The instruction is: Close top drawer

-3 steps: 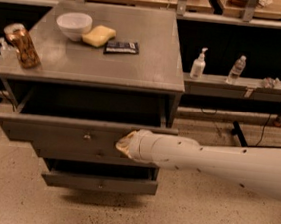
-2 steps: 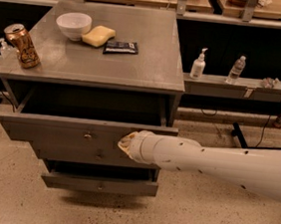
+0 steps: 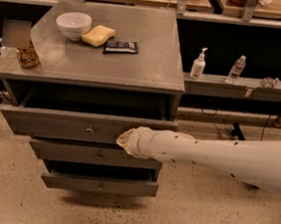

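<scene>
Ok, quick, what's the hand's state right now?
Hand: closed; it is at the top drawer front panel, right of the lock.

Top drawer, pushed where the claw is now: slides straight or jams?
Likely slides as one stiff piece; the top drawer looks like rigid grey metal. The claw sits at its front, right of the central lock, so it might skew a little. Wide, so probably fairly heavy.

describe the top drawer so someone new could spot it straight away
Find the grey metal cabinet with a white bowl on top. The top drawer sits directly under that surface, pulled out, with a long flat front. Unlike the two lower drawers, it is uppermost and has the gripper at its front.
</scene>
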Robot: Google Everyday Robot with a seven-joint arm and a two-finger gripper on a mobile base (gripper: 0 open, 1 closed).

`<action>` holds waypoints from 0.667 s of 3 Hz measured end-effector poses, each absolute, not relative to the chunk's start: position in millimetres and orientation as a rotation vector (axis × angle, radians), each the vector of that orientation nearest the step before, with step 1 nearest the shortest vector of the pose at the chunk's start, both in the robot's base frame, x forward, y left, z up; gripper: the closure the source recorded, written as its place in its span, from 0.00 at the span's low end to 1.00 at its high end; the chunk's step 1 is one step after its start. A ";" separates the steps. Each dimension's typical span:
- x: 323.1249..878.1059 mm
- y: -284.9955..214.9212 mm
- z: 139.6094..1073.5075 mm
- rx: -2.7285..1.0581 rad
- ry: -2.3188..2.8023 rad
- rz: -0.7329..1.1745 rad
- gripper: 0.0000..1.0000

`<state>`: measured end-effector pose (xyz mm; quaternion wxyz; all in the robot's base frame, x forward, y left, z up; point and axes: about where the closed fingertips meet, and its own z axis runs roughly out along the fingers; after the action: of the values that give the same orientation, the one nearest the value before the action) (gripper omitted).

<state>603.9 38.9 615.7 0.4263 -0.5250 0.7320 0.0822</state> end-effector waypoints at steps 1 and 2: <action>616.8 46.7 607.4 -1.320 1.840 0.223 1.00; 634.7 58.6 595.0 -1.334 1.853 0.253 1.00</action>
<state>634.7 58.6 595.0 0.4100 -0.5297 0.7357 0.1005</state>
